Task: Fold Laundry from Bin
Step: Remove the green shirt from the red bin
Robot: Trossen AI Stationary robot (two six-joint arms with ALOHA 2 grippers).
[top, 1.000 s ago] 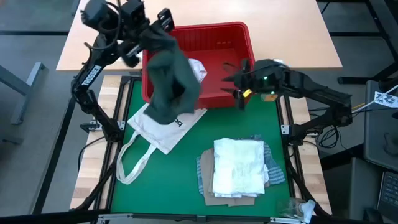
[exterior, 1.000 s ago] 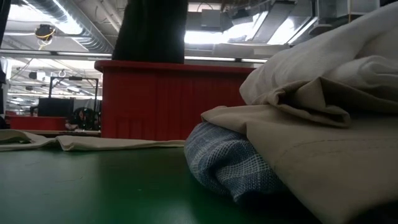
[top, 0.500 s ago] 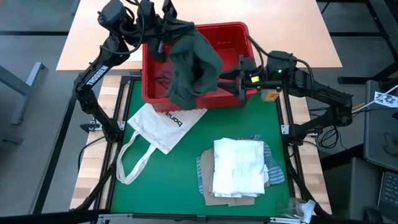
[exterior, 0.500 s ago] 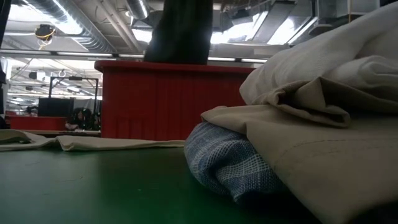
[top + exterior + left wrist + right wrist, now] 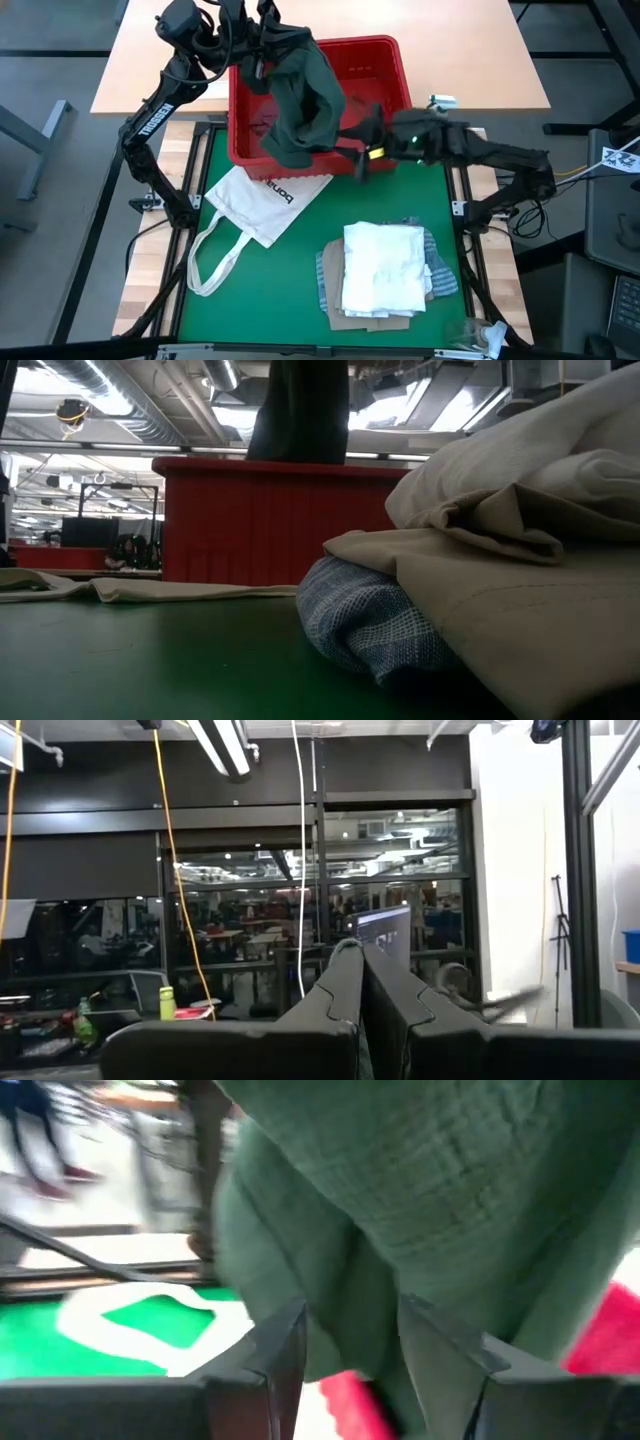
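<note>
The dark green-grey top (image 5: 310,100) hangs from my left gripper (image 5: 268,38), which is shut high over the red bin (image 5: 390,60). In the low view the top (image 5: 298,410) drops behind the bin's front wall (image 5: 260,520). My right gripper (image 5: 360,152) is open at the top's lower part, over the bin's front wall. In its wrist view a hanging fold (image 5: 360,1280) stands between its fingers (image 5: 285,1345). In the left wrist view, the fingers (image 5: 345,980) are closed together. My left gripper holds the top by its upper end (image 5: 282,48); cloth and the arm hide the exact spot. The top hangs slack below it, clear of the table, its lower end at the bin's front wall. My right gripper has a hanging fold between its open fingers; whether they touch it I cannot tell.
A white tote bag (image 5: 265,205) with long straps lies on the green mat in front of the bin. A folded pile (image 5: 385,270) of white, tan and blue-striped cloth sits at the near right, filling the right of the low view (image 5: 500,560).
My left gripper has swung toward the table's right and rolled, carrying the hanging top from the bin's left front to over its middle. My right gripper has moved from the bin's right front corner toward the table's left, up to the top's lower part.
</note>
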